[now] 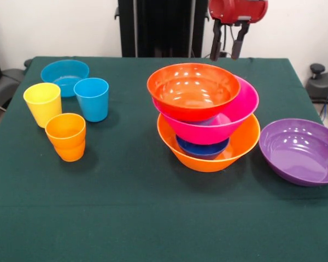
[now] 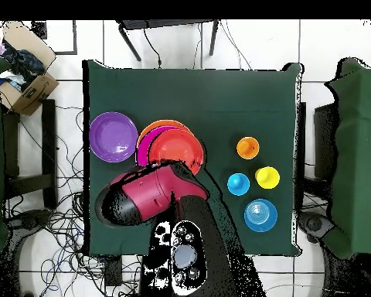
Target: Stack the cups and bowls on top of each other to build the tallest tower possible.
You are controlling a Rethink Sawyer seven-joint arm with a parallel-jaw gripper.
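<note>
Bench (image 1: pixel 126 218) w/ dark green cloth. The tower (image 1: pixel 208 117) sits right of centre in front view: big orange bowl (image 1: pixel 208 155) at the bottom, small dark blue bowl (image 1: pixel 202 148) inside it, big pink bowl (image 1: pixel 229 123) resting on that, tilted, then red-orange bowl (image 1: pixel 193 90) on top, leaning left. A bit of pale purple-blue shows betw. the pink and red-orange bowls; can't tell what it is.

Purple bowl (image 1: pixel 300 150) stands alone just right of the tower, not touching it.

Left side of bench: three cups grouped close. Yellow cup (image 1: pixel 42 103) at left, light blue cup (image 1: pixel 91 98) beside it to the right, orange cup (image 1: pixel 66 136) in front of both, nearest the camera. All upright, mouths up. Shallow blue bowl (image 1: pixel 64 76) behind the yellow and light blue cups.

Gripper (image 1: pixel 228 54) hangs at the top edge of front view, above and behind the tower, well clear of the bowls. Jaws point down, apart w/ a gap betw. them, holding nothing. Overhead: red arm (image 2: pixel 146 193) covers the near side of the tower.
</note>
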